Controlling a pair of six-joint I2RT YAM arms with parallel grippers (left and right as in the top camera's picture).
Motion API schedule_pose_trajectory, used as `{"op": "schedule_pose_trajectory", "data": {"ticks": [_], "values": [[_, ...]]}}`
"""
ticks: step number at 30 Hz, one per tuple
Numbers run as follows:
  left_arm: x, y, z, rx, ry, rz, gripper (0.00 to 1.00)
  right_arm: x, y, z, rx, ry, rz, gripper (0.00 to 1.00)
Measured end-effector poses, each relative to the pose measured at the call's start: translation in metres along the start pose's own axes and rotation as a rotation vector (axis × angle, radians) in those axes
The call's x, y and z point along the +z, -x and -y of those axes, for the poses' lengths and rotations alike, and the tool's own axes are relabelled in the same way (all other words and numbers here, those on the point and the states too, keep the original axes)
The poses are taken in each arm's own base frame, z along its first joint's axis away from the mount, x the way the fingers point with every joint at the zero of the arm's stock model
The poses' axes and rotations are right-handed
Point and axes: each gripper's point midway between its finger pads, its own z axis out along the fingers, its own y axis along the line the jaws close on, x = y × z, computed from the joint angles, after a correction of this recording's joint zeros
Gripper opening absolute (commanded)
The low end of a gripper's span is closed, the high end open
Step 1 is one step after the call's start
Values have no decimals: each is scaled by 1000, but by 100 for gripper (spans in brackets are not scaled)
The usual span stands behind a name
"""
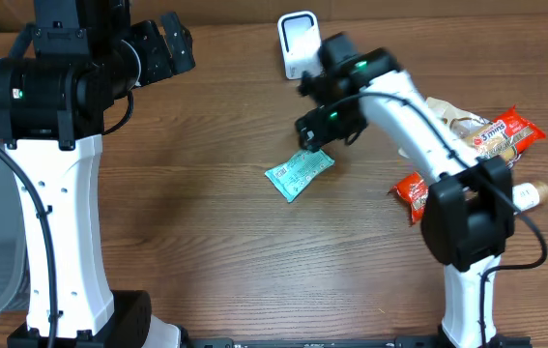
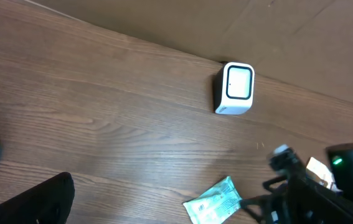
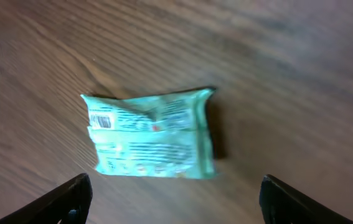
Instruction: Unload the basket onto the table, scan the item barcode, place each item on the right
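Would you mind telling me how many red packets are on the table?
1: one long red packet on the right, its red ends showing on either side of the right arm. The arm may hide more.

Small teal-green packet point(image 1: 299, 174) flat on the bare wooden table point(image 1: 206, 193) near its middle, turned at a slant, printed back and centre seam up. Small barcode point(image 3: 101, 119) at one short end, facing up. White rounded barcode scanner point(image 1: 298, 43) with a dark-rimmed window, upright near the table's far edge, apart from the packet.
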Motion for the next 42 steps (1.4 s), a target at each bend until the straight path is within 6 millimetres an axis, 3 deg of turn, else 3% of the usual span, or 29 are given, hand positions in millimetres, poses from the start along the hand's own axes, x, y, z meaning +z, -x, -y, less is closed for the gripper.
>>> {"op": "schedule_pose_trajectory", "data": {"ticks": [3,7,15,21,24,30,33,36,42], "values": [[0,0,0,0,0,0,100,1,3,19,-49,92,40,86],[0,0,0,0,0,0,100,17,-1,31,-97,181,41,85],[0,0,0,0,0,0,100,64,-12,20,-187,271,-21,84],[0,0,0,0,0,0,99,74,-15,10,-202,312,-38,80],[0,0,0,0,0,0,100,77,-19,4,-204,333,-52,73],[0,0,0,0,0,0,100,91,-26,-14,-186,382,-76,26],[0,0,0,0,0,0,99,97,-33,-20,-144,417,-89,11],[0,0,0,0,0,0,99,97,-36,-23,-96,450,-94,4],[0,0,0,0,0,0,99,92,-50,-26,14,491,-165,4]]}}
